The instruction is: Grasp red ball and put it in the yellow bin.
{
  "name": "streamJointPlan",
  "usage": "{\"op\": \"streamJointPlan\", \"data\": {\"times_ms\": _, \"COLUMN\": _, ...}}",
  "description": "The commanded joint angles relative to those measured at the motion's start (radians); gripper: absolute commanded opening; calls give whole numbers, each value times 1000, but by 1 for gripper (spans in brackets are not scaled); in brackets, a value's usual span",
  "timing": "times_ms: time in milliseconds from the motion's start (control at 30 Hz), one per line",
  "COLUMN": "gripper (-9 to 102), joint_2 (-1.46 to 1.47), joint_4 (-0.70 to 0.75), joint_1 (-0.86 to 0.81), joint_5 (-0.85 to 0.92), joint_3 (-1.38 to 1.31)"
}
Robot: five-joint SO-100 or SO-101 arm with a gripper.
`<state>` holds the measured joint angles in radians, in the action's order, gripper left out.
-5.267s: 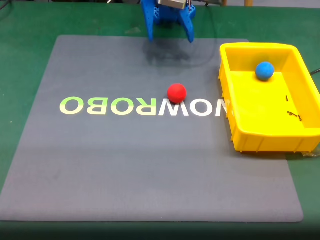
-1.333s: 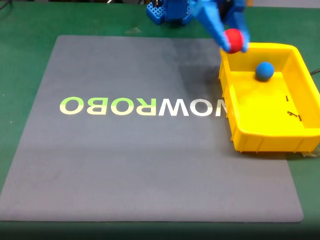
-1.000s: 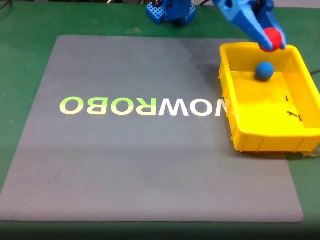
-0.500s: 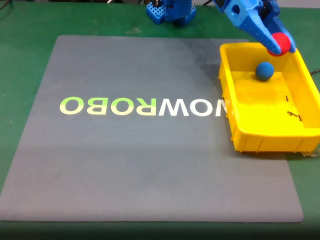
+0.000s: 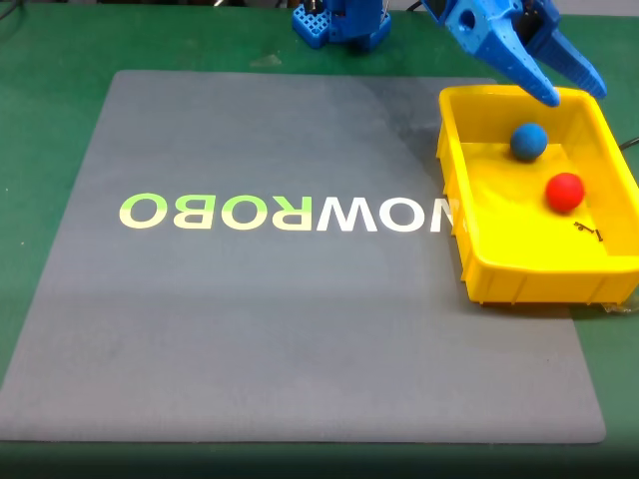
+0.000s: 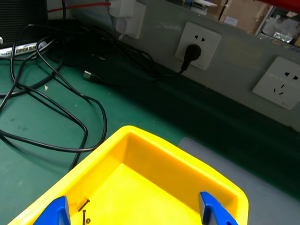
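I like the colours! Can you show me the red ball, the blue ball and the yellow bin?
red ball [image 5: 565, 193]: fixed view, middle of the ball, inside the bin.
blue ball [image 5: 528, 141]: fixed view, middle of the ball, inside the bin.
yellow bin [image 5: 529, 280]: fixed view, its near outer wall.

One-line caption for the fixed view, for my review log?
Open blue pincer above the yellow bin, where the red ball lies near the blue ball.

Blue arm reaches in from top edge of fixed view, angled down toward right. Gripper [image 5: 576, 92] hangs in air, jaws spread wide, nothing between them. Wrist view: two blue fingertips [image 6: 214, 211] at bottom edge, set well apart.
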<state>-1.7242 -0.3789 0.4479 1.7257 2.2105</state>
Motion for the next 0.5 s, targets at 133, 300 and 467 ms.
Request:
{"op": "streamJointPlan", "data": {"times_ms": 133, "gripper": 32, "joint_2": -44, "joint_4": -28, "joint_1": -28, "joint_5": -3, "joint_3": -46}}
{"op": "streamJointPlan", "data": {"times_ms": 300, "gripper": 32, "joint_2": -126, "joint_4": -9, "joint_1": -52, "joint_5": 6, "joint_3": -3}}
{"op": "streamJointPlan", "data": {"times_ms": 467, "gripper": 32, "joint_2": -327, "joint_4": 106, "joint_1": -84, "joint_5": -3, "joint_3": 74}}
